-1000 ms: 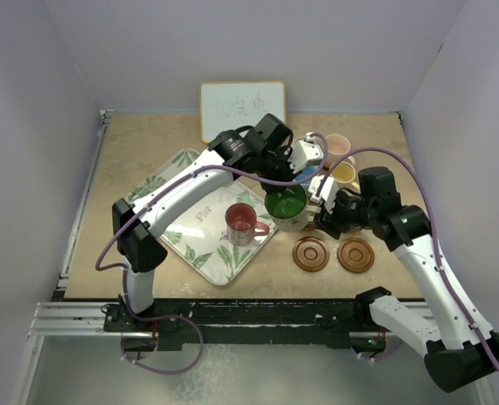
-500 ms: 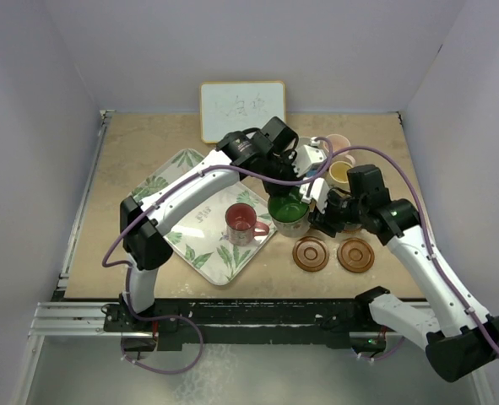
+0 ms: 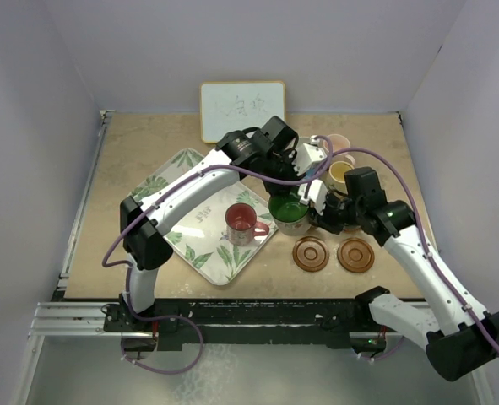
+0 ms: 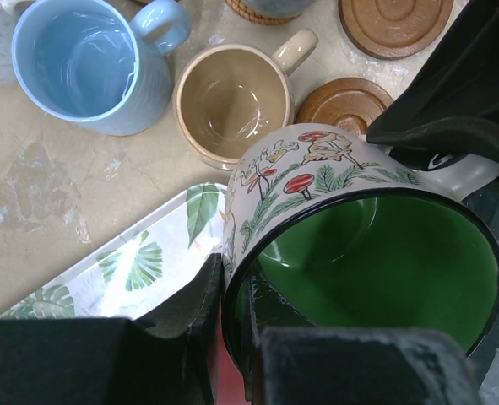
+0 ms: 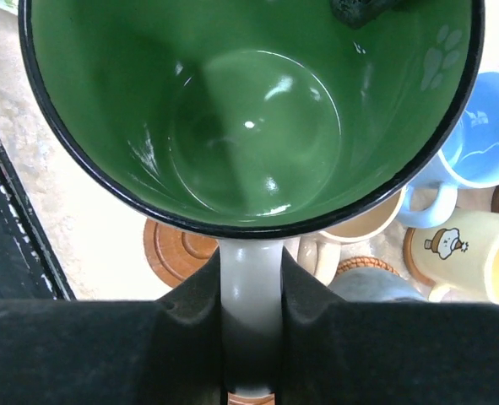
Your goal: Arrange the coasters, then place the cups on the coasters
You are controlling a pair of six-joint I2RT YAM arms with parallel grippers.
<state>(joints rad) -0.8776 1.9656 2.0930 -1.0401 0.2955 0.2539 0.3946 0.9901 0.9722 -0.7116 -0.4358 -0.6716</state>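
One rectangular leaf-patterned tray [image 3: 169, 175] lies left, with a red cup [image 3: 241, 221] on it. The far whiteboard [image 3: 242, 110] carries faint, unreadable writing. One glossy green cup [image 3: 288, 211], mushroom-printed outside, is at the tray's right corner. The left gripper [image 4: 232, 295] pinches its rim and the right gripper [image 5: 251, 295] clamps its handle. Two grooved wooden coasters [image 3: 311, 253] lie near right.

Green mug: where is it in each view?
Top: green mug, centre, between the two arms.
Left wrist: lower right, tilted, mushroom print outside.
Right wrist: fills the upper frame, seen from above.
Landmark: light blue mug, upper left in left wrist, right edge in right wrist; not discernible from top.
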